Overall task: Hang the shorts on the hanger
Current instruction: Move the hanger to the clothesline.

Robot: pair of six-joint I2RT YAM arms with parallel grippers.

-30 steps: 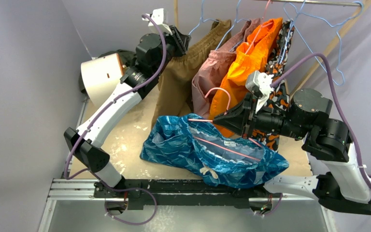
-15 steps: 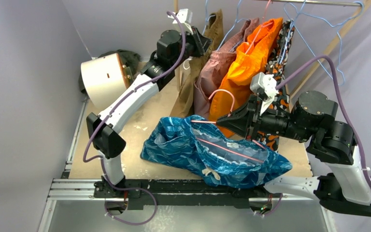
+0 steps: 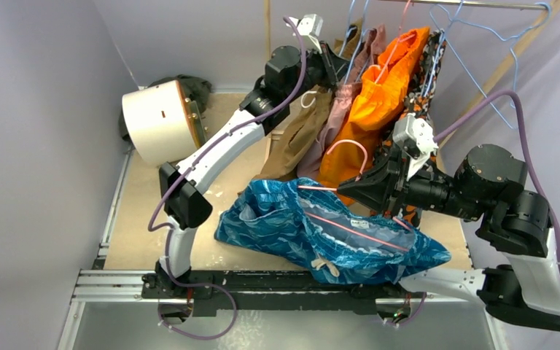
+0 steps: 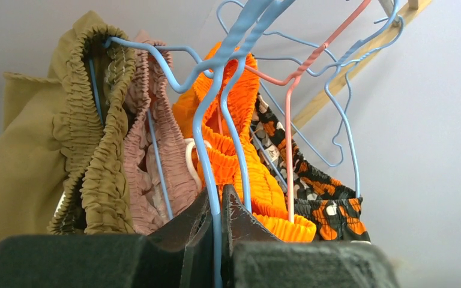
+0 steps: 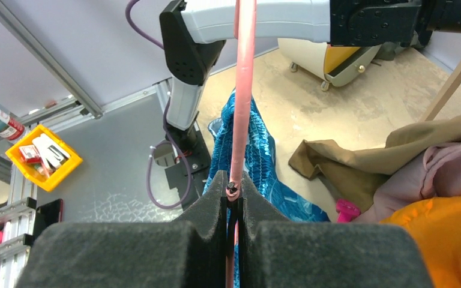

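Observation:
The shiny blue-and-teal shorts hang in the air from the pink hanger. The pink hanger is threaded through their open waistband, and its hook rises above them. My right gripper is shut on the hanger's wire beside the hook. In the right wrist view the pink hanger runs out from between the pads, with the shorts below. My left gripper is up among the hung clothes. In the left wrist view it is shut on a light blue hanger wire.
Brown shorts, pink shorts, orange shorts and orange-black patterned shorts hang bunched on the rail. Spare light blue hangers hang to the right. A white drum stands at back left. A slanted wooden pole stands at the right.
The left arm swung right along the rail, pushing the brown and pink shorts together, and its jaws closed on a blue hanger wire. The right arm shifted slightly right, still holding the pink hanger.

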